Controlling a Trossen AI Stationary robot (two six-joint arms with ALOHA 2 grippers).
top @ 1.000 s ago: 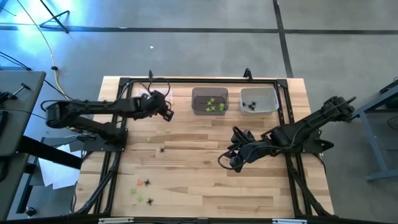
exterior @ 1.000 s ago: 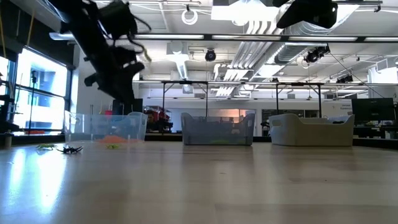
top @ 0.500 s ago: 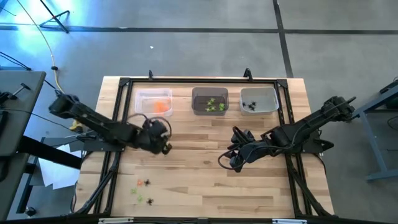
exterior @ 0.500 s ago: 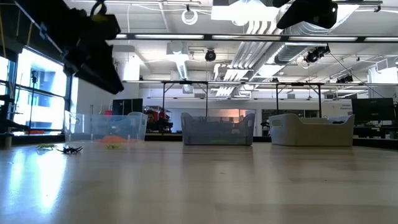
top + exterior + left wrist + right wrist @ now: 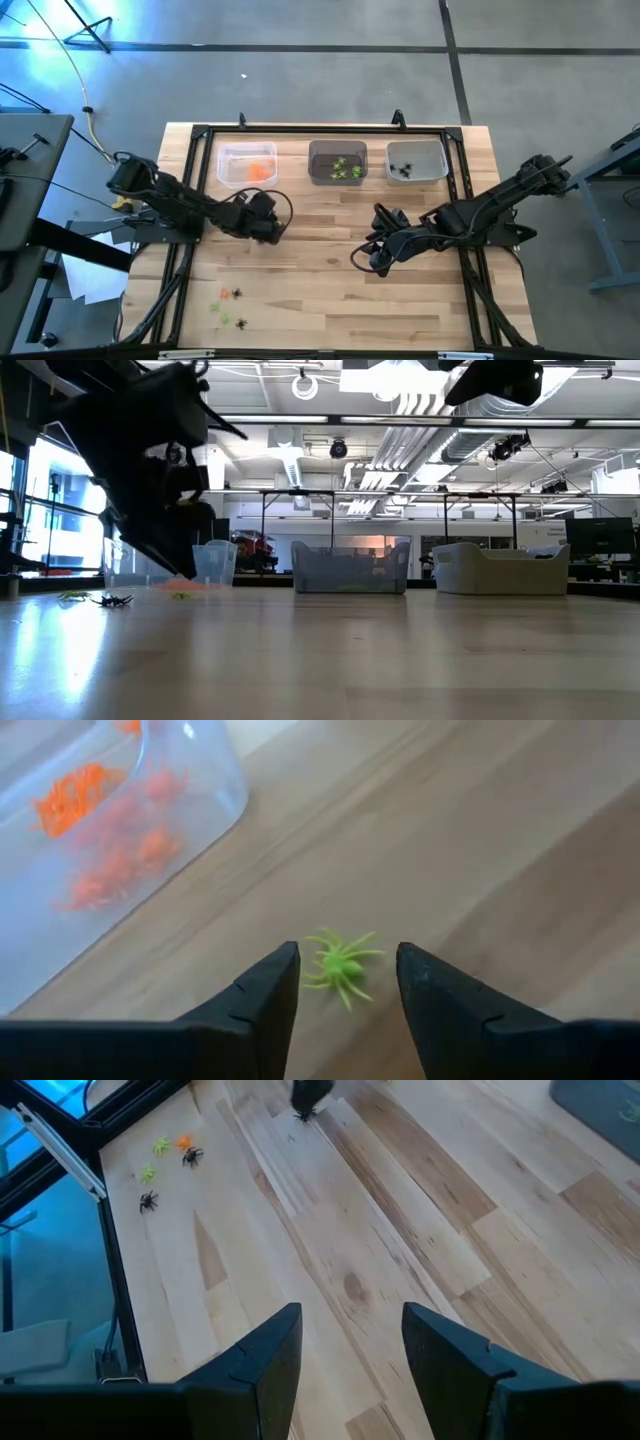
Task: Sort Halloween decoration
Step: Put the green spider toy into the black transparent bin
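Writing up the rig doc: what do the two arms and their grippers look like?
Both arms are dark, near black, built of jointed segments with loose black cables looping near the wrists. The left gripper and right gripper each have two matte black, wedge-shaped fingers tapering to blunt tips. No markings visible.

green spider: lime-green, flat on the bare wood, legs spread, near the bin of orange pieces
orange pieces: heaped in the left bin
green pieces: in the middle bin
black spiders: in the right bin
loose cluster: orange, green and black, near the table's front left
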